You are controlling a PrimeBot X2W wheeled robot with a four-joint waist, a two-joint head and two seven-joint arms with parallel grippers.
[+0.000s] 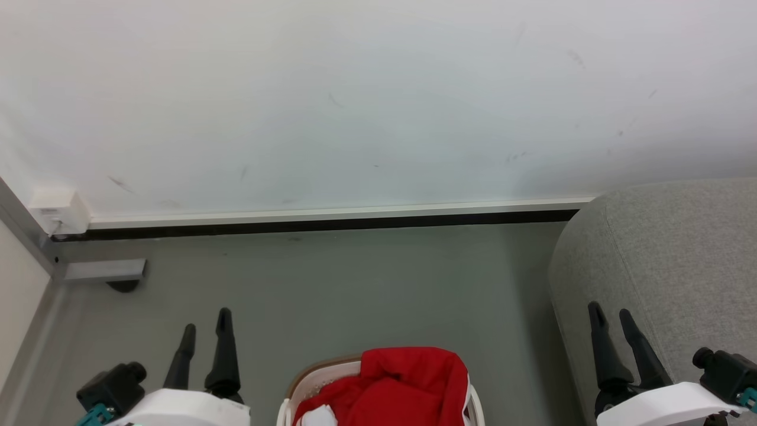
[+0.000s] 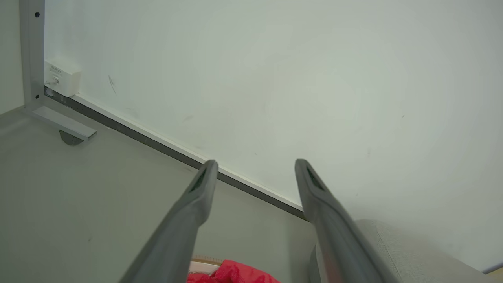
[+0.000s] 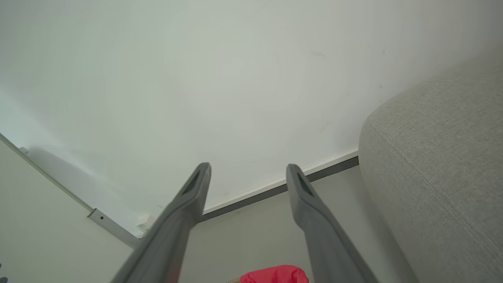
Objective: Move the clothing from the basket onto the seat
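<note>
Beside the seat (image 1: 668,254), clothing (image 1: 396,384) fills the basket (image 1: 313,378); wall box (image 2: 63,78) label (image 2: 56,71) illegible

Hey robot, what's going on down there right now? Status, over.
Left tool open, empty. Right tool open, empty. Clothing heaped in basket, seat close on the right. No obstacle seen between them.

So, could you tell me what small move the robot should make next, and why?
Probably lower the left gripper toward the clothing heaped in the basket. Both it and the right gripper are open and empty, and the visible part of the seat holds no clothing.
</note>
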